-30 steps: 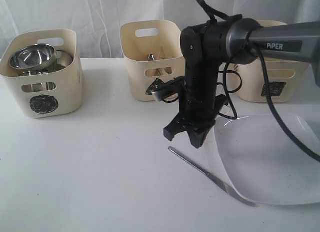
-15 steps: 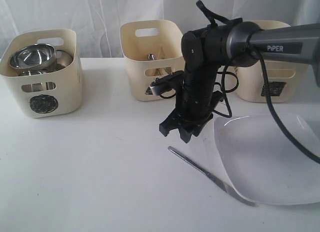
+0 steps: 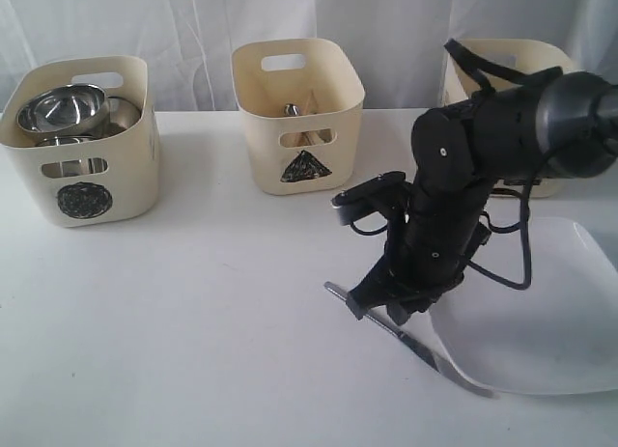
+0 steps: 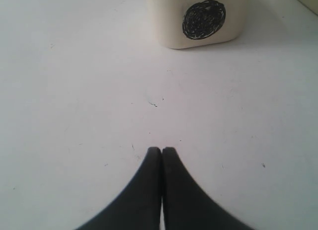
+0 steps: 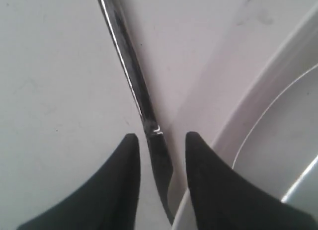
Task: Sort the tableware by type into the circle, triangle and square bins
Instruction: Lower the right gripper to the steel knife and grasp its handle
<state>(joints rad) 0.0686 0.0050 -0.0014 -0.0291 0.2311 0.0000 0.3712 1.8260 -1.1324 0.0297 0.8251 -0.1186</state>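
As my right pincer (image 5: pixel 160 135) straddles the steel knife (image 5: pixel 130 66), spread apart and gripping nothing, the blade lies flat on the surface (image 3: pixel 193 350) with its tip against the large white plate (image 3: pixel 541 341), hence my approach from above. My left pincer (image 4: pixel 162 151) sits pressed together, idle. Behind, the triangle bin (image 3: pixel 299 128) holds cutlery and is the knife's likely home.
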